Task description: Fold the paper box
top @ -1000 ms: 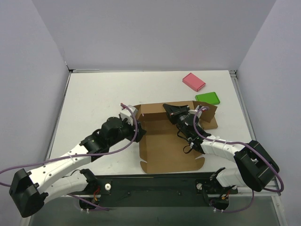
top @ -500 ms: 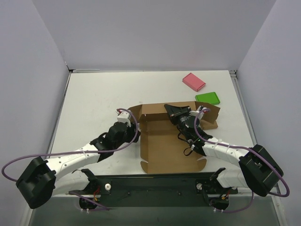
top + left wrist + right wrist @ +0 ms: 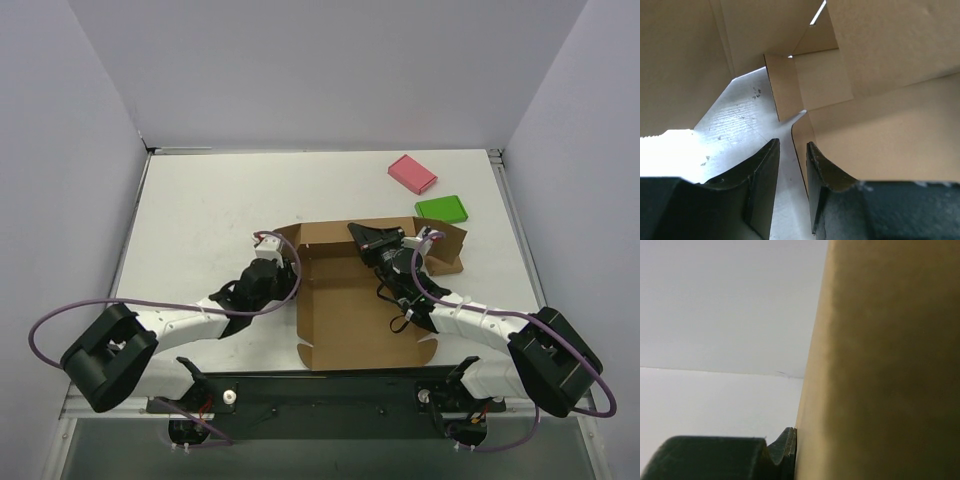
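Left fingers: low at the left side of the box and only narrowly apart, with a slit of bare counter showing between them. The edge of a corner tab sits at the mouth of the slit, beside the right-hand finger, and does not look pinched.
Left-side advice: slide forward until the tab is well inside the slit before closing. A bite on the very edge would probably slip or crease the board.
Paper box: mid-counter between the two arms. The base panel lies flat, the rear wall stands up, the left flap is partly raised, and the near edge with its tabs lies flat.
Step in hand: probably raising the left side wall and turning its corner tab in behind the rear wall.
Fold advice: hinge along the scored line and lift in an arc about it, not straight up, so the base stays down.
Right fingers: closed at the rear wall. The panel presses against the one finger in view, and the other is hidden behind the cardboard, so this looks like a pinch.
Right-side advice: hold the wall upright as an anchor and do not pull on it.
Pink block, green block: far right rear, clear of the fold.
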Available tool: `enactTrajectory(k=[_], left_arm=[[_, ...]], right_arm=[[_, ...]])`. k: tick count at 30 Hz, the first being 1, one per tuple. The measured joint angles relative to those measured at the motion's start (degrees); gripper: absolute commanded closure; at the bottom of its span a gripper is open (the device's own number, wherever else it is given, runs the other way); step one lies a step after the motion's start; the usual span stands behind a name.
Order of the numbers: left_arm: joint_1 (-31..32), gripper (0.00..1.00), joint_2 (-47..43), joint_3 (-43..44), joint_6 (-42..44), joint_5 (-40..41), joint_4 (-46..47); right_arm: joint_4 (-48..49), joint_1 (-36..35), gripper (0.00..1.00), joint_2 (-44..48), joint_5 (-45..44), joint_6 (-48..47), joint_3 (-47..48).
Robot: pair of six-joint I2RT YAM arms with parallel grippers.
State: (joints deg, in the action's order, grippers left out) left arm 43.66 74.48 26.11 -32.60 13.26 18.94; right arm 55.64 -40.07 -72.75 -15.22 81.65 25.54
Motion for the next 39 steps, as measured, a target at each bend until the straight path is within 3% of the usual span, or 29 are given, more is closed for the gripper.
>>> enactTrajectory(k=[30,39], left_arm=[[4.0,0.62,15.6,4.2,3.0,0.1,18.0],[4.1,0.50,6.6,-0.7,3.3,2.2,18.2]], right_arm=[[0.7,-1.3,1.00,0.1,-1.3,-0.7,-0.6],[0.8,-1.3,1.00,0.1,-1.7,-0.7,-0.8]])
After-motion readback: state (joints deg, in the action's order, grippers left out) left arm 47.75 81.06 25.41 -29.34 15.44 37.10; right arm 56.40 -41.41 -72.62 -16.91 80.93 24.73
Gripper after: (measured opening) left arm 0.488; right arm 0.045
